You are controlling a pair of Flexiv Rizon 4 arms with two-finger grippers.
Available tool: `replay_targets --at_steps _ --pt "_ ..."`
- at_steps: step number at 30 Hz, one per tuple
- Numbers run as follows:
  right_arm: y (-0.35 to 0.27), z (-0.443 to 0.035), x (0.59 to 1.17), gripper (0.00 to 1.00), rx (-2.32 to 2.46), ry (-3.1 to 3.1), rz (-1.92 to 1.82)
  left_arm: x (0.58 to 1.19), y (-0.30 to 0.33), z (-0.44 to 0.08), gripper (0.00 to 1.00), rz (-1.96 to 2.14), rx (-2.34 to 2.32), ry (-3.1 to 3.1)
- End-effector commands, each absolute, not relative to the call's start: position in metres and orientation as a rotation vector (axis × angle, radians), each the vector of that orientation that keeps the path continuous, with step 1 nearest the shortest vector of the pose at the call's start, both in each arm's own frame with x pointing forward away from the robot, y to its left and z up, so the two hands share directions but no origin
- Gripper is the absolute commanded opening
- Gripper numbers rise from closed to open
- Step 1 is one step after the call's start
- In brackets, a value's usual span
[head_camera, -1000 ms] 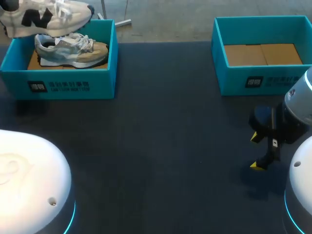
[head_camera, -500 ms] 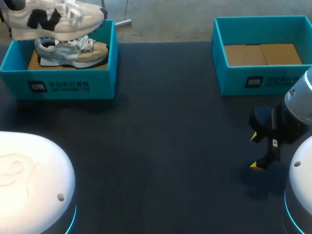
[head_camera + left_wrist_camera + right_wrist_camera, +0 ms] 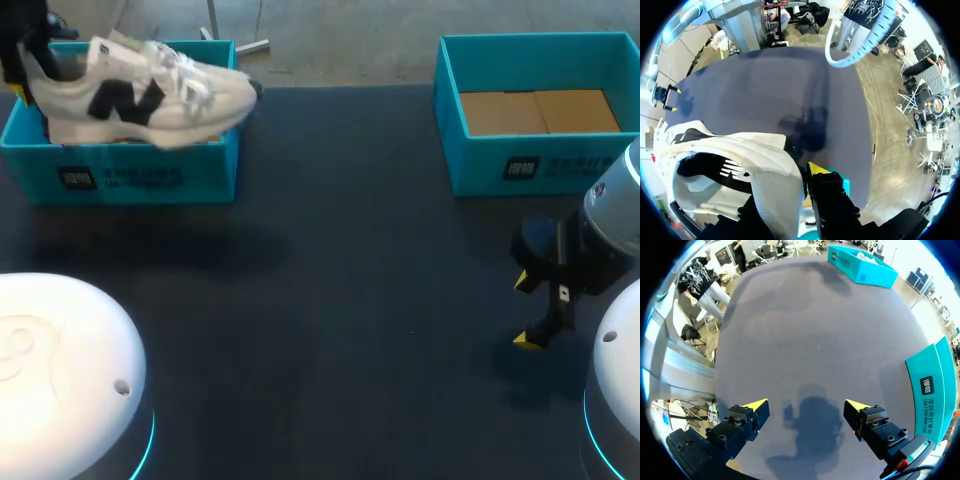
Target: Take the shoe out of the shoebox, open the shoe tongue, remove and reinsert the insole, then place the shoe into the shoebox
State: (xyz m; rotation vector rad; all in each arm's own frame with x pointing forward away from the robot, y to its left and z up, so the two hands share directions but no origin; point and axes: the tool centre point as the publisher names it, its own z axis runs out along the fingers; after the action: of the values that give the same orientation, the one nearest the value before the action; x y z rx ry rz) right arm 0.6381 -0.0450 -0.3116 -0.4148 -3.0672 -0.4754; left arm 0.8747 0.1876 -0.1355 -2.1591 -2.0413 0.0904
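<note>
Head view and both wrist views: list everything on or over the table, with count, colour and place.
shoe: one, white with a black side mark, in the air over the left shoebox's front wall
left shoebox: one, teal, far left of the table; the shoe hides what is inside
right shoebox: one, teal, far right of the table
cardboard: brown, flat on the right shoebox's bottom
table: one, dark, under everything
left gripper: one, yellow-tipped, shut on the shoe's heel collar
right gripper: one, yellow-tipped, open, over bare table on the near side of the right shoebox
</note>
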Motion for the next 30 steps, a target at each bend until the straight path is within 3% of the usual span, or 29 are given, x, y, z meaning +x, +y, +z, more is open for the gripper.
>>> replay_targets --at_steps 1,13,30 --pt "-0.045 -0.312 0.637 1.0 -0.415 -3.07 -0.478 0.831 0.167 -0.145 0.0 -0.127 -2.262 -2.099" --pt "-0.045 -0.312 0.637 1.0 -0.415 -3.07 -0.478 0.771 0.114 -0.178 0.0 -0.134 -2.279 -2.065" --pt "-0.045 -0.312 0.637 1.0 -0.415 -3.07 -0.478 0.732 0.06 -0.247 0.0 -0.081 -2.258 -2.051"
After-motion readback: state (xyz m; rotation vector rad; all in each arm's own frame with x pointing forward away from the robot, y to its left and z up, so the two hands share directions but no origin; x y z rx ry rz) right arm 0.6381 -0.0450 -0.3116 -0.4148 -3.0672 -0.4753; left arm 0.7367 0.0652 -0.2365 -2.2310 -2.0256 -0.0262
